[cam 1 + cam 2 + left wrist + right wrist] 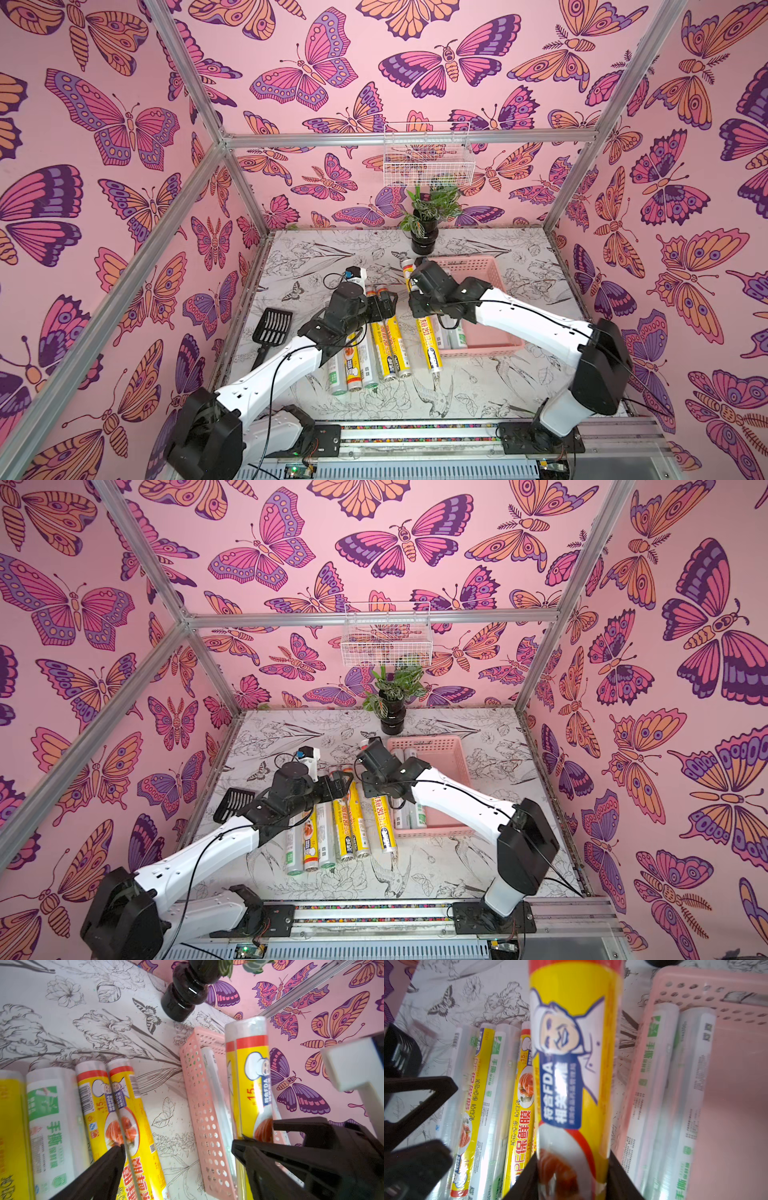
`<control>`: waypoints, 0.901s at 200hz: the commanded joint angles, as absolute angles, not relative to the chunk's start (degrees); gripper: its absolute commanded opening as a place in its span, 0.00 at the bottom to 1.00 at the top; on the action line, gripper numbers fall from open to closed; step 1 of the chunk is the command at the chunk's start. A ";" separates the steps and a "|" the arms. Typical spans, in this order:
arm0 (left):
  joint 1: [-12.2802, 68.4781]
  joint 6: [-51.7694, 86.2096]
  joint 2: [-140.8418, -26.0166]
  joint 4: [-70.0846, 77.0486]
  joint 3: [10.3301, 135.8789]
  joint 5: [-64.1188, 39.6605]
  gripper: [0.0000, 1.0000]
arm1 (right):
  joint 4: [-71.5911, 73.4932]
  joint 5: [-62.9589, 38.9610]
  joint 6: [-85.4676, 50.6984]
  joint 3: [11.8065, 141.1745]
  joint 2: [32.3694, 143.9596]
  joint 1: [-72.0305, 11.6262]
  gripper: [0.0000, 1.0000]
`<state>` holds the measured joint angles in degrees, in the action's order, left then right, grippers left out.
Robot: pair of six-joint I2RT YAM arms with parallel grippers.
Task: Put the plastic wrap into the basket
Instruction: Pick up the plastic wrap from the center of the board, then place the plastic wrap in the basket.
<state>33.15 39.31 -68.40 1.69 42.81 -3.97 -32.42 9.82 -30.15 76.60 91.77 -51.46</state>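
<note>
Both top views look from high above the near edge of the bench [478,386] down toward the far wall [374,104], set well back, and share nearly the whole scene with only a slight sideways shift. The left wrist camera sits just behind the left tool [178,1146], low over the bench, facing far and right toward the basket [199,1088]. The right wrist camera sits very near the right tool [573,1161] and a yellow roll [571,1064], blurred, and seems to face down and far; both wrist views share that roll, the basket and the rolls [488,1095] lying to its left.
</note>
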 commanded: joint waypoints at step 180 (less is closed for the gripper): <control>45.00 38.85 -102.08 1.32 73.22 -16.91 1.00 | -35.79 -13.90 -13.34 75.22 95.40 -16.29 0.22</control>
